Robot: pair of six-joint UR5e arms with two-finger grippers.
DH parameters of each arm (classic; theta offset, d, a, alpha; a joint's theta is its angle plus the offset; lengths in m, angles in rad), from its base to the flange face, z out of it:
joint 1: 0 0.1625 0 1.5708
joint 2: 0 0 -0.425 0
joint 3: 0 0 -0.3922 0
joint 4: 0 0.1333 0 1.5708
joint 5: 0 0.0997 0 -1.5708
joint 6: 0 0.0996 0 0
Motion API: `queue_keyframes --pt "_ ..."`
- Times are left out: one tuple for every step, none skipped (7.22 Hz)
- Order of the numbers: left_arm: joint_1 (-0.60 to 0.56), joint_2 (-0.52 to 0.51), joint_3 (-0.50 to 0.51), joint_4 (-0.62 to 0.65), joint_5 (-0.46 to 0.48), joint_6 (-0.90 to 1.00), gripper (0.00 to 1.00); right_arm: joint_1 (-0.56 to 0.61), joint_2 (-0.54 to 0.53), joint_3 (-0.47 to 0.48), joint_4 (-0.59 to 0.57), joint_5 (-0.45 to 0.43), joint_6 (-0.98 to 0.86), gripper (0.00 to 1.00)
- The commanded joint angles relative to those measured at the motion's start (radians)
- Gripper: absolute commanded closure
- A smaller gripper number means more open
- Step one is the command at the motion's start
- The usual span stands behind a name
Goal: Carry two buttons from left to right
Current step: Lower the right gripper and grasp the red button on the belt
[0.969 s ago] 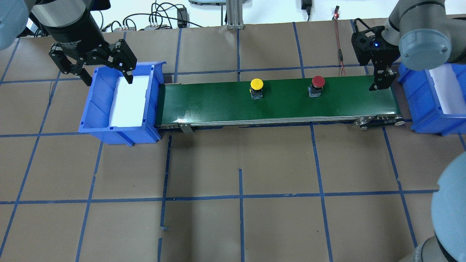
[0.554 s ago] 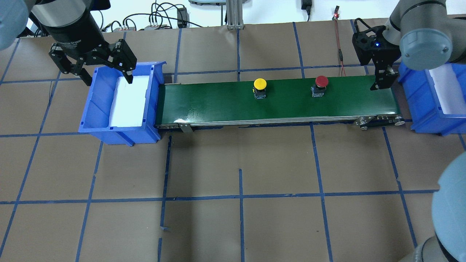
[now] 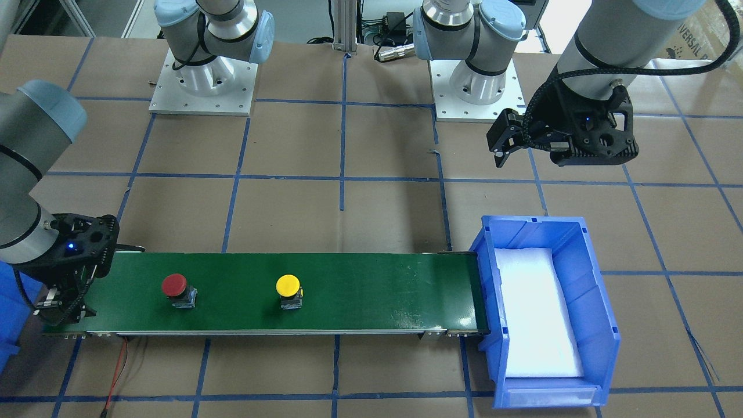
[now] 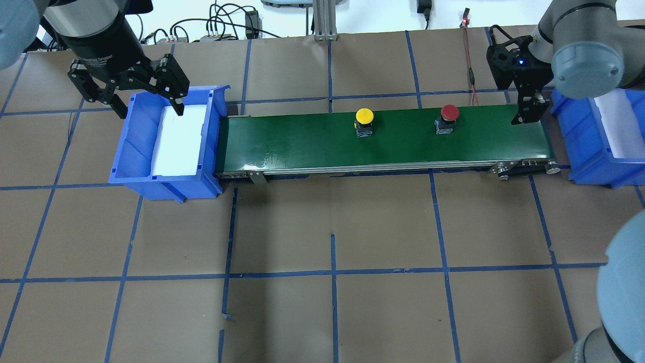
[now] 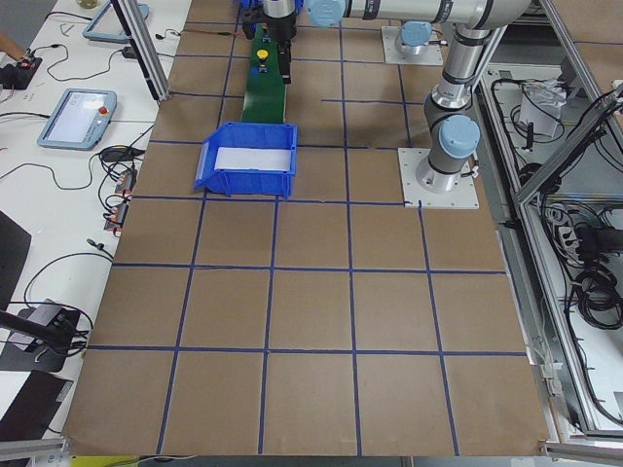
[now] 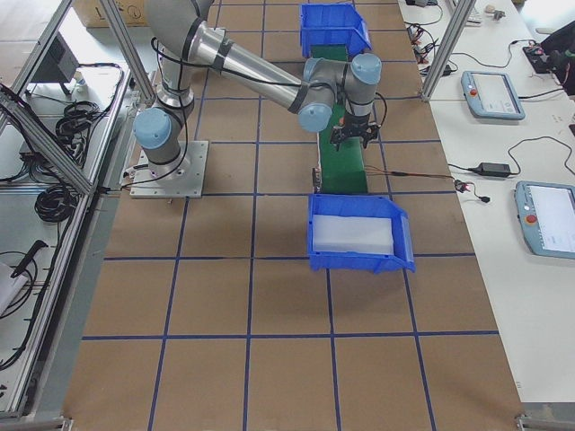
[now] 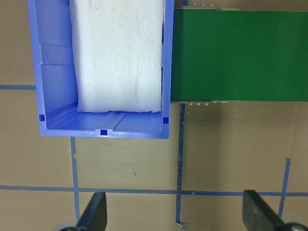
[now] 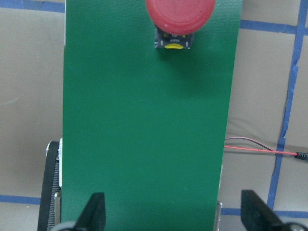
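Red button (image 4: 447, 119), yellow button (image 4: 364, 122) on belt (image 4: 302, 143)

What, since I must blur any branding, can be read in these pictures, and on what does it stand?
"UNIVERSAL", then a cut-off word: on the cardboard box behind the robot.
White print on the body of the left gripper: too blurred to read.
Text on the teach pendant screens: too small to read.
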Motion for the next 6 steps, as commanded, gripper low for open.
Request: queue_keyframes --pt "0.000 0.000 0.000 0.000 0.000 0.000 0.00 0.000 0.002 0.013 -0.037 0.030 -0.012 0.02" --pt "0.000 0.000 0.000 0.000 0.000 0.000 0.00 0.000 0.002 0.030 -0.037 0.027 -0.003 0.00" --pt "0.000 0.000 0.000 0.000 0.000 0.000 0.00 0.000 -0.001 0.045 -0.042 0.030 0.011 0.00" --pt "0.000 0.000 0.000 0.000 0.000 0.000 0.00 0.000 -0.001 0.047 -0.042 0.030 0.057 0.00" --pt "0.000 0.000 0.000 0.000 0.000 0.000 0.00 0.000 0.000 0.053 -0.043 0.030 0.063 0.00" --pt "0.000 -0.001 0.000 0.000 0.000 0.000 0.00 -0.001 -0.004 0.063 -0.051 0.030 0.092 0.00"
